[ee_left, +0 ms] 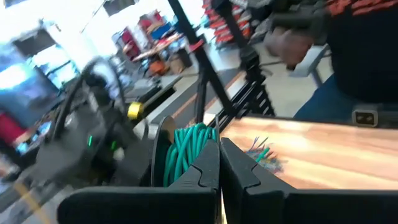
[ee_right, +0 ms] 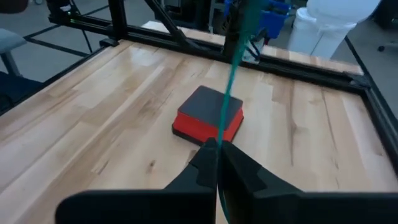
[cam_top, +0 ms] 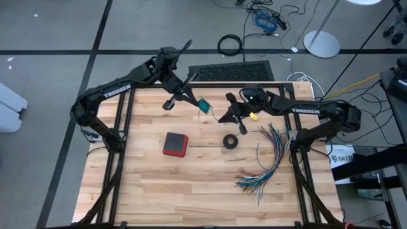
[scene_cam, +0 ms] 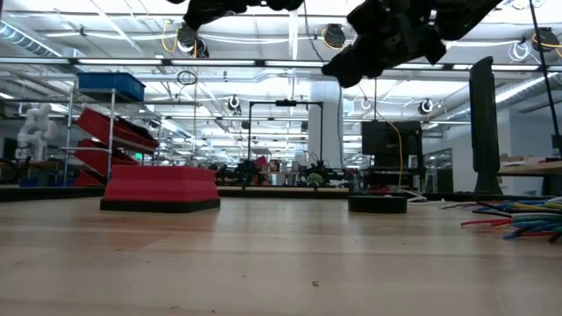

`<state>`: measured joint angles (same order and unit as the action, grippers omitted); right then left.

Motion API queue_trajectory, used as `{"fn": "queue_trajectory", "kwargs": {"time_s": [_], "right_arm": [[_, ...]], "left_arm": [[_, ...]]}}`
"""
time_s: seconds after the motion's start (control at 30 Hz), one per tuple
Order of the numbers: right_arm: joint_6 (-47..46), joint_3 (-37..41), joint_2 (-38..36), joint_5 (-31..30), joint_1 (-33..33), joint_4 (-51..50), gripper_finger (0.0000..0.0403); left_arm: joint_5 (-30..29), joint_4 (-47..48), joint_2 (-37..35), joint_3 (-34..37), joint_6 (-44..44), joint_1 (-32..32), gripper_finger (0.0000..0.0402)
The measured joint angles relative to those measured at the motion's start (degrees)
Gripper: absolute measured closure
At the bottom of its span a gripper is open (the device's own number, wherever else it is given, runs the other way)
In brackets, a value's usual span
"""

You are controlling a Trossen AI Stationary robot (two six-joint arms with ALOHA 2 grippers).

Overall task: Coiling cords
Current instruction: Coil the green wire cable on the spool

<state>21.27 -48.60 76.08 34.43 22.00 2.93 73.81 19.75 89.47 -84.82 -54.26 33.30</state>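
Note:
A teal-green cord is partly wound into a small coil [ee_left: 185, 148], lifted above the table's far middle. My left gripper [cam_top: 198, 102] is shut at that coil [cam_top: 203, 104]. A single strand of the cord [ee_right: 231, 81] runs in a slack bend from the coil to my right gripper [cam_top: 223, 118], which is shut on it just right of the coil. In the right wrist view the strand crosses in front of a red-and-black box [ee_right: 208, 115] lying on the table below. My left gripper has the coil's several loops [ee_left: 198, 144] at its shut fingertips [ee_left: 208, 163], coming in about level from the table's left. The fingers hide the exact pinch. The coil stands clear of the table. My right gripper pinches one strand of the cord [ee_right: 219, 138] between its two fingertips [ee_right: 205, 155], slanting slightly down from the table's right. The strand runs on from the fingers in a loose curve to the coil, clear of the table.
The red-and-black box [cam_top: 175, 144] lies left of the table's middle and a small black ring [cam_top: 230, 140] at the middle. A fanned bundle of multicoloured wires [cam_top: 266, 159] lies at the right. A person [ee_left: 364, 56] is at the table's near side.

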Motion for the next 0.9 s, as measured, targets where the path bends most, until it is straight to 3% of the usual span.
{"fn": "queue_trajectory", "kwargs": {"time_s": [0.33,0.6,0.9], "right_arm": [[-1.41,-4.93,10.2,-0.34,1.53,7.94,0.0402],[-5.45,-8.93,9.41,-6.26,3.97,7.94,0.0403],[-8.62,-8.99,9.41,-10.76,4.07,8.5,0.0403]], "left_arm": [[4.43,-1.36,2.66,0.0,-1.31,-4.73,0.0401],[7.48,0.72,9.45,0.0,0.0,-5.53,0.0401],[5.14,2.42,13.73,0.02,1.81,-4.63,0.0401]]}}
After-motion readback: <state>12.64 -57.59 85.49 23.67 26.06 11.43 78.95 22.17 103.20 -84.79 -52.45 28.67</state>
